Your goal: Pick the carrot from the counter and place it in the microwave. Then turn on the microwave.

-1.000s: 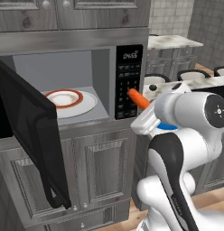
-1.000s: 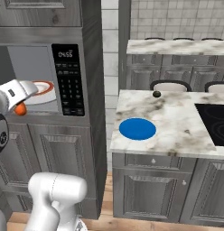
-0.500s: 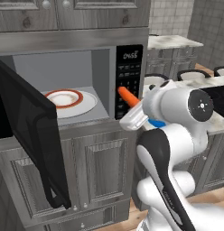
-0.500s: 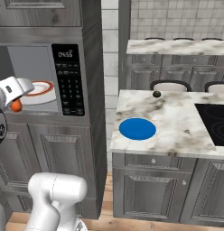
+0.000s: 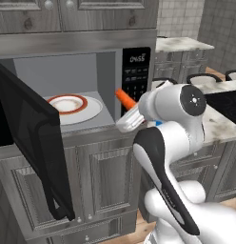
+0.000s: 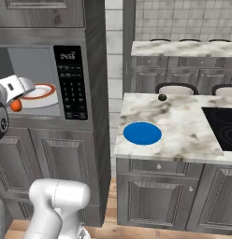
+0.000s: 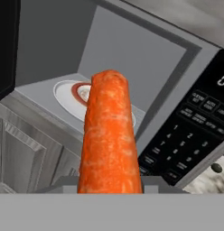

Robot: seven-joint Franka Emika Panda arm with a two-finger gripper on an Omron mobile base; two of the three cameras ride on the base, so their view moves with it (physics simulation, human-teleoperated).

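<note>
My gripper (image 5: 128,110) is shut on the orange carrot (image 5: 125,98), which sticks up and left from the fingers, just in front of the microwave's keypad panel (image 5: 137,81). The carrot (image 7: 109,135) stands tall in the hand view, with the open grey cavity behind it. From the right base view the carrot's tip (image 6: 15,105) peeks out beside the white hand at the left edge. The microwave (image 6: 47,79) stands open, its black door (image 5: 32,143) swung out to the left. Inside lies a white plate with a red rim (image 5: 74,106).
The marble counter (image 6: 183,126) to the right carries a round blue plate (image 6: 142,133) and a small dark ball (image 6: 162,97). A black cooktop (image 6: 223,121) sits at its right end. Grey cabinets (image 5: 98,176) run below the microwave.
The hand has carried the carrot leftward, from right of the keypad to in front of it, nearer the open cavity. The door and plate have stayed put.
</note>
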